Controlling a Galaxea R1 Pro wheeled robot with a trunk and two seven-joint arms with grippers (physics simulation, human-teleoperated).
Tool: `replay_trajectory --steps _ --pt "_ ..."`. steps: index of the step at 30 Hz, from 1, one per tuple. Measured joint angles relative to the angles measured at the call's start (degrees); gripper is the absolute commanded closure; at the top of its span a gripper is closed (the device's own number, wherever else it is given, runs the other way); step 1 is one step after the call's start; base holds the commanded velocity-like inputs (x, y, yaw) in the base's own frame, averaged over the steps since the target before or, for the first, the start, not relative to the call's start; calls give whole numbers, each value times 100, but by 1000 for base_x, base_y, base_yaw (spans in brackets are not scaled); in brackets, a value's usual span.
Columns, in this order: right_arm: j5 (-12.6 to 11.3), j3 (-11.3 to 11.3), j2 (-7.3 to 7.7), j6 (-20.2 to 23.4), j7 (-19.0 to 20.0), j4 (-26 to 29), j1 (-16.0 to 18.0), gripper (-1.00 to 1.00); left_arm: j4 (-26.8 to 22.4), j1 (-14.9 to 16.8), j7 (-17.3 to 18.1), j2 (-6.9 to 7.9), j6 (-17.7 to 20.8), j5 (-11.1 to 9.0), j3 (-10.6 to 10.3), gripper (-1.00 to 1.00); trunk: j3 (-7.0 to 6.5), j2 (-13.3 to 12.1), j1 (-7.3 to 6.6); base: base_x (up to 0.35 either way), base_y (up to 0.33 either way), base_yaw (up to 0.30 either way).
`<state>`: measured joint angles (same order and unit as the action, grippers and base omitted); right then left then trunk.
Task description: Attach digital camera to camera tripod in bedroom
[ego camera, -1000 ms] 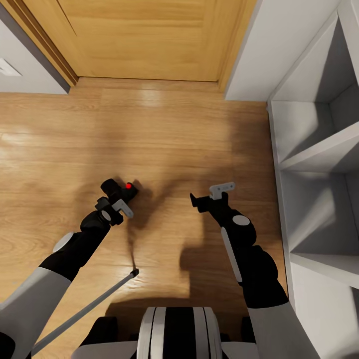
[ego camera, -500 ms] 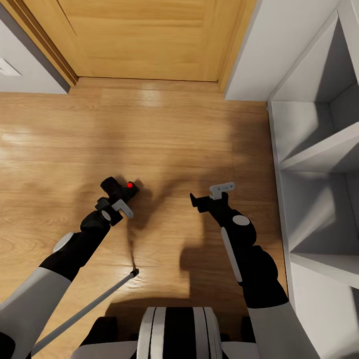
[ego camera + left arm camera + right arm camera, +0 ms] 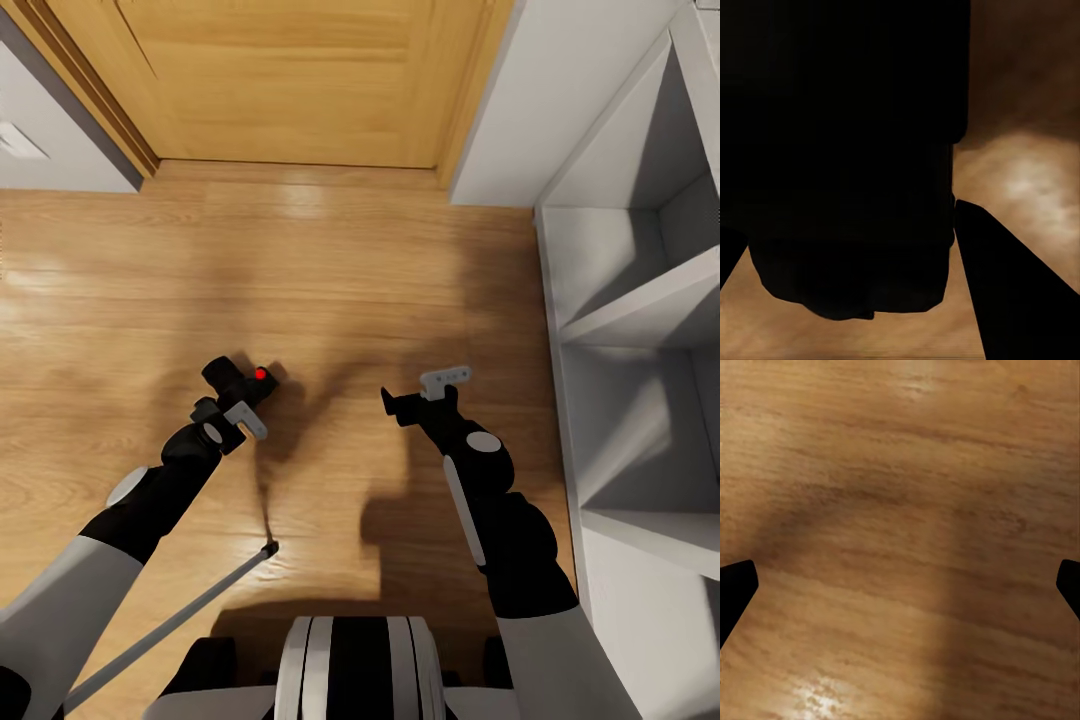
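- Two arms are reaching forward over a light wood plank floor (image 3: 330, 260), glossy, with dark shadows lying across its middle.
- Oak door (image 3: 290, 80) is closing off the far side; pale grey wall (image 3: 570, 90) is standing at far right, another grey wall piece (image 3: 55, 140) at far left.
- White cube shelves (image 3: 640, 330) are running down the right edge, open cubbies facing the robot.
- Left gripper (image 3: 238, 400) is holding the digital camera (image 3: 240, 378) above the floor, left of centre; jaws are pinching the black body.
- Camera's red button (image 3: 260, 374) is facing up toward the head view; long axis is running roughly from the left wrist toward far right, though exact lens direction is hard to tell.
- Left wrist view: camera (image 3: 847, 150) is showing as a black mass between the dark fingers (image 3: 1012, 292), floor beyond.
- Right gripper (image 3: 425, 392) is hovering over bare floor, jaws spread wide; fingertips (image 3: 735, 585) are sitting at opposite borders of the right wrist view.
- One thin silver tripod leg (image 3: 170, 615) is slanting from lower left, its black foot resting on the floor near the robot's base (image 3: 350, 665).
- Open floor is lying between grippers and door; shelves are standing close beside the right arm.
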<state>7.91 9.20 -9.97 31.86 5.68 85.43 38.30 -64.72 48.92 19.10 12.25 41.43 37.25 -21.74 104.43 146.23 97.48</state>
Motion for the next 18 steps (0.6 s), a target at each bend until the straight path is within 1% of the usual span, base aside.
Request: replay_trajectory --steps 3,5,13,18 --pt "0 0 0 0 0 0 0 -100 -23 0 1 0 -3 6 8 100 -27 0 0 -12 0 0" --pt "0 0 0 0 0 0 0 -100 -23 0 -2 0 -3 8 8 100 -46 0 1 -146 0 0" --pt "0 0 0 0 0 0 0 -100 -21 1 2 1 -2 7 6 100 -118 0 3 -291 0 0" --pt "0 0 0 1 0 0 0 -100 -9 0 2 0 -3 5 9 100 -139 0 1 -109 0 0"
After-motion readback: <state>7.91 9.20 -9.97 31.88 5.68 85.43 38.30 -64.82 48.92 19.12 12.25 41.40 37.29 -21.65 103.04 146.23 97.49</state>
